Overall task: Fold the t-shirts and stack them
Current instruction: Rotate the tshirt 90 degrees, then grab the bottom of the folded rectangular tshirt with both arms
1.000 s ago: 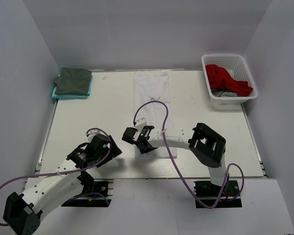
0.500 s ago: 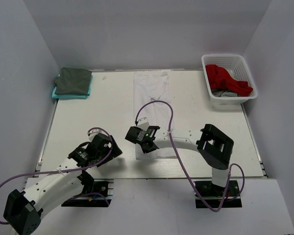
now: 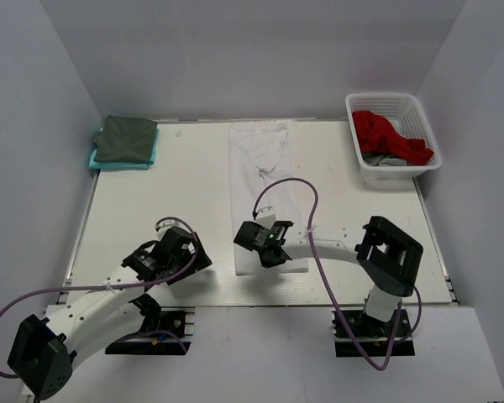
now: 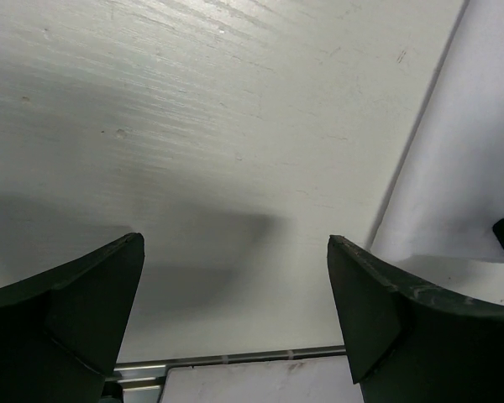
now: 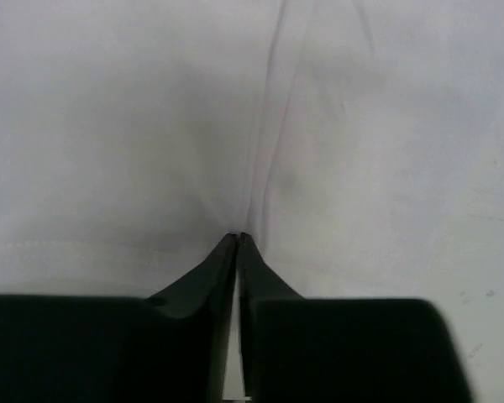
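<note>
The teal t-shirt [image 3: 118,165] lies mostly hidden under the dark grey-green t-shirt [image 3: 126,138]; the right gripper [image 3: 269,252] covers the near end of the white t-shirt [image 3: 260,151].

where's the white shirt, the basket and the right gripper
white shirt [image 3: 260,159], top view, flat middle of the cloth
basket [image 3: 382,95], top view, far rim
right gripper [image 5: 238,238], right wrist view, between its closed fingertips

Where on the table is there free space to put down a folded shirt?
Two bare patches of table: one between the white t-shirt and the folded stack at far left, one between the white t-shirt and the basket. The near middle is crowded: the left hand, open, and the right hand, shut on the white t-shirt.
</note>
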Available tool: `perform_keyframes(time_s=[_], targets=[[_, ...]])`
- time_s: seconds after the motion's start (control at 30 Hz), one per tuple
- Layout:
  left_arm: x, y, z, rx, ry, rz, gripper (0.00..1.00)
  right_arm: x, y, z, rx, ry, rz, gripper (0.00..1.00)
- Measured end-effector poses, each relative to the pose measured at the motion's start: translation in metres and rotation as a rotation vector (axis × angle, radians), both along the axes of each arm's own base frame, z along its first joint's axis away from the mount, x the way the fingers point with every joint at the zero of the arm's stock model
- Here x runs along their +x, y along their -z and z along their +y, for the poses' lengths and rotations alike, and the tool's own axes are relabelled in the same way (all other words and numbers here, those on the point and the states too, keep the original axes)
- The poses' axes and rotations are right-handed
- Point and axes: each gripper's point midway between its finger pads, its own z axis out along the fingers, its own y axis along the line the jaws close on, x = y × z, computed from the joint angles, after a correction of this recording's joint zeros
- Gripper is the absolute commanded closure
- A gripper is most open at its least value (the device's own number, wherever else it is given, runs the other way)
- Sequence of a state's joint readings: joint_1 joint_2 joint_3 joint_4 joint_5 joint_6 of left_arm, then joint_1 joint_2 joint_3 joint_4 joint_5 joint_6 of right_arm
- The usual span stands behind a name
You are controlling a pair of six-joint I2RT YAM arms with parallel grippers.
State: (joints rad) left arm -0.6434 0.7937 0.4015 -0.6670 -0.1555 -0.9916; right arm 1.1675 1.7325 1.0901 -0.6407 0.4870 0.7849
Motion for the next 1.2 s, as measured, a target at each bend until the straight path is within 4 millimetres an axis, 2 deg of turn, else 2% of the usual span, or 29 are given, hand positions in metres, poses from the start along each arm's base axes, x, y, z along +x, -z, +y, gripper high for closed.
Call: perform_keyframes(time_s=[0.03, 0.07, 0.13, 0.23, 0.33, 0.43, 0.53, 0.73, 0.83, 0.97, 1.17, 1.2], targets=[[0.0, 0.0, -0.001, 0.001, 0.006, 0.005, 0.0, -0.001, 0.001, -0.005, -0.003, 0.012, 0.002, 0.77], [0.0, 0.001, -0.002, 0.003, 0.012, 0.008, 0.0, 0.0, 0.001, -0.008, -0.006, 0.024, 0.002, 0.77], [0.002, 0.001, -0.004, 0.009, 0.024, 0.017, 0.0, 0.001, 0.0, -0.013, -0.015, 0.039, -0.003, 0.64], [0.005, -0.001, -0.007, 0.025, 0.046, 0.028, 0.0, 0.003, -0.005, -0.015, -0.01, 0.056, -0.023, 0.28], [0.011, -0.005, -0.012, 0.033, 0.071, 0.027, 0.0, 0.007, -0.014, -0.019, -0.004, 0.069, -0.052, 0.18], [0.017, -0.009, -0.022, 0.024, 0.118, 0.023, 0.0, 0.012, -0.023, -0.024, 0.01, 0.086, -0.081, 0.12], [0.019, -0.009, -0.035, 0.007, 0.192, 0.036, 0.0, 0.014, -0.025, -0.041, 0.014, 0.118, -0.091, 0.1], [0.011, 0.003, -0.071, -0.053, 0.378, 0.102, 0.0, 0.011, -0.016, -0.1, 0.072, 0.229, -0.067, 0.1], [0.004, 0.004, -0.087, -0.083, 0.459, 0.118, 0.0, 0.006, -0.015, -0.106, 0.181, 0.237, -0.054, 0.1], [-0.004, 0.004, -0.105, -0.108, 0.545, 0.122, 0.0, 0.007, -0.013, -0.103, 0.272, 0.233, -0.032, 0.1], [-0.006, 0.008, -0.121, -0.099, 0.587, 0.143, 0.21, 0.007, -0.001, -0.099, 0.323, 0.23, 0.026, 0.12], [-0.006, 0.009, -0.122, -0.091, 0.586, 0.146, 0.23, 0.007, 0.001, -0.099, 0.33, 0.23, 0.033, 0.21]])
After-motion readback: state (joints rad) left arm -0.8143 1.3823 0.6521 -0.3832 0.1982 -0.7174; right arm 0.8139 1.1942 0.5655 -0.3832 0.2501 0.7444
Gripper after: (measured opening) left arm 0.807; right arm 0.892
